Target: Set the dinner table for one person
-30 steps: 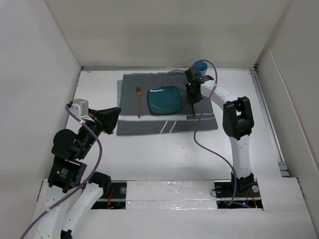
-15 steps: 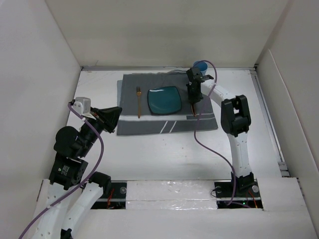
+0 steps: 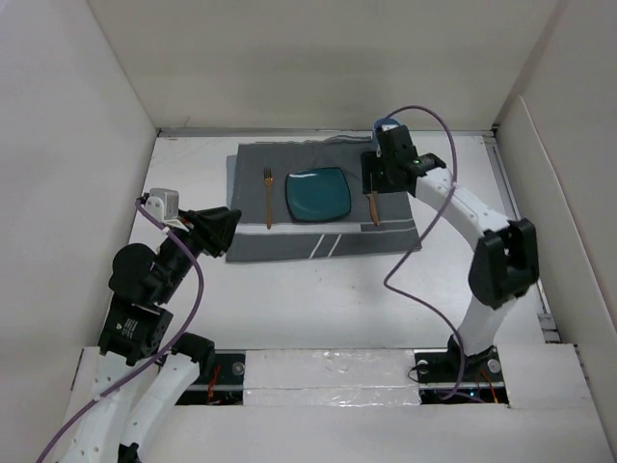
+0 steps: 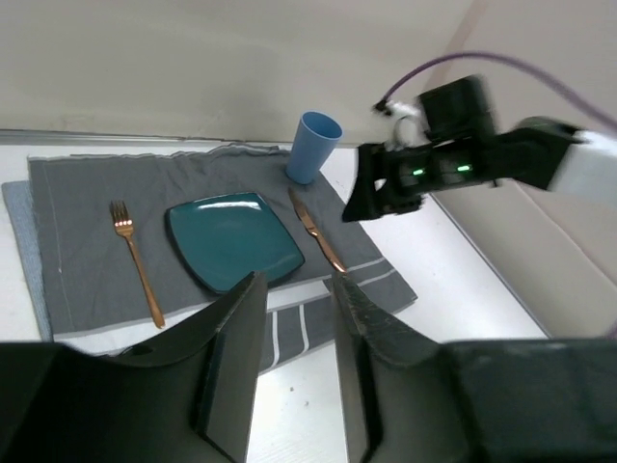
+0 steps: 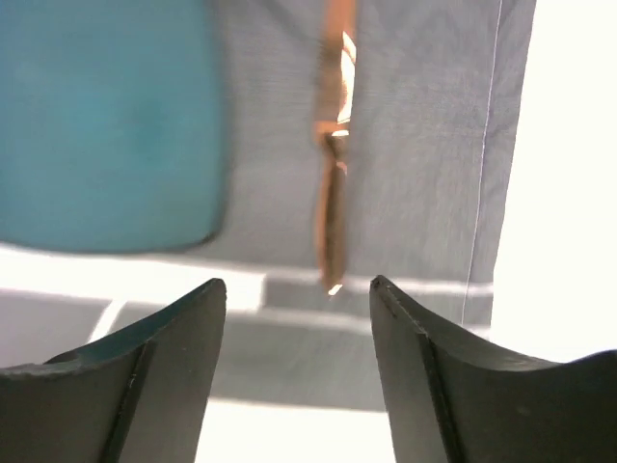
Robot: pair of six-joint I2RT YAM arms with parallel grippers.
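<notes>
On the white dinner table [image 3: 318,299] lies a grey striped placemat [image 3: 289,236]. On it sit a teal square plate [image 3: 317,194], a copper fork [image 3: 268,198] to its left and a copper knife [image 3: 373,206] to its right. My right gripper [image 3: 376,178] hovers open just above the knife's far end, holding nothing. In the right wrist view the knife [image 5: 335,193] lies flat beyond the open gripper [image 5: 299,289], beside the plate [image 5: 106,125]. My left gripper [image 3: 220,230] is open and empty off the placemat's left edge. A blue cup [image 4: 313,147] stands upright at the placemat's far right.
White walls [image 3: 87,145] enclose the table on the left, back and right. A purple cable [image 3: 405,260] loops from the right arm over the table's right half. Both arm bases [image 3: 318,371] sit at the near edge.
My right gripper has opened and let go of the knife, which now lies on the placemat. Its elbow has swung to the right. The left gripper's jaws have also parted.
</notes>
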